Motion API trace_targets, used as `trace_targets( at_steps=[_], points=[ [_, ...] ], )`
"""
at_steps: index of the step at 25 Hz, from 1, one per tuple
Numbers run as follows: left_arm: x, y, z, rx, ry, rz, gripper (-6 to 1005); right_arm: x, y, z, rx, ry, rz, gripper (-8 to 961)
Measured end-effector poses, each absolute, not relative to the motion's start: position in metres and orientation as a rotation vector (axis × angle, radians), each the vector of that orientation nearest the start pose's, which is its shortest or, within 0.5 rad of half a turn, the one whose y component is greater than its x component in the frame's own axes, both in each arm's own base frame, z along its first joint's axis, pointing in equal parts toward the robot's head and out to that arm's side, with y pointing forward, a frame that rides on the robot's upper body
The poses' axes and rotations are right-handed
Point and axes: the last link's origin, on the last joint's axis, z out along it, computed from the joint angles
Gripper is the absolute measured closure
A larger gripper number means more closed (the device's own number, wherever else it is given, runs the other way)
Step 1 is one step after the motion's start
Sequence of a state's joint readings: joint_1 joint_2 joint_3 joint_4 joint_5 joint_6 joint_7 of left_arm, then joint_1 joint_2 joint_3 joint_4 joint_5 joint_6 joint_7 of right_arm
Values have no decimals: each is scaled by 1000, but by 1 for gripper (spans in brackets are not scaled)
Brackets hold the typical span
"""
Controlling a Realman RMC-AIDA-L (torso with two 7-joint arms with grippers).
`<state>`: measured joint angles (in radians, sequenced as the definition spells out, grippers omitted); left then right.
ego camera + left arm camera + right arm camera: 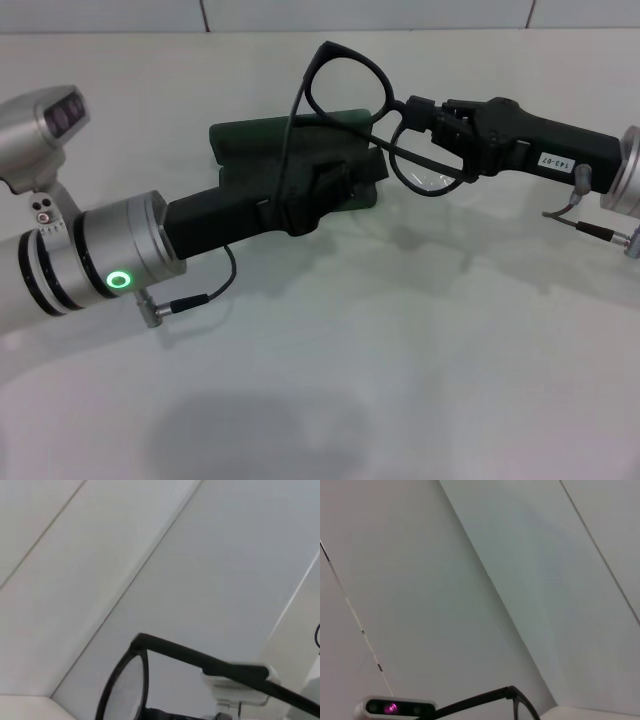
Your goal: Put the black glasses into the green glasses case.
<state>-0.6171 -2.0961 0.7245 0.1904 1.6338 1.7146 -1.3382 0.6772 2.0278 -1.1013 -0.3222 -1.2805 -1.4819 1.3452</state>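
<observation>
Left gripper (325, 190), grip unclear, covers the case (250, 140) mid-frame; right gripper (425, 118) pinches the glasses (345, 80) above, which could snag.

The left claw (330, 190) is covering much of the green glasses case (250, 140), so whether the case is open cannot be told, and its own fingers are not showing clearly. Both wrist views are cutting off the black glasses (130, 680) at their edges. The right claw (425, 120) is hiding part of the frame's bridge.
</observation>
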Motion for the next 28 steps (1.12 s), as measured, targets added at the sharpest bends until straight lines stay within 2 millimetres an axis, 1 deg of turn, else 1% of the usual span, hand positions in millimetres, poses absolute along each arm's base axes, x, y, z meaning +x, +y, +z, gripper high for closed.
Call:
trace_targets(
  at_steps=[28],
  points=[
    [-207, 302, -43, -2550, -979, -1567, 982, 194, 358, -27, -2607, 731, 1246, 913]
  ],
)
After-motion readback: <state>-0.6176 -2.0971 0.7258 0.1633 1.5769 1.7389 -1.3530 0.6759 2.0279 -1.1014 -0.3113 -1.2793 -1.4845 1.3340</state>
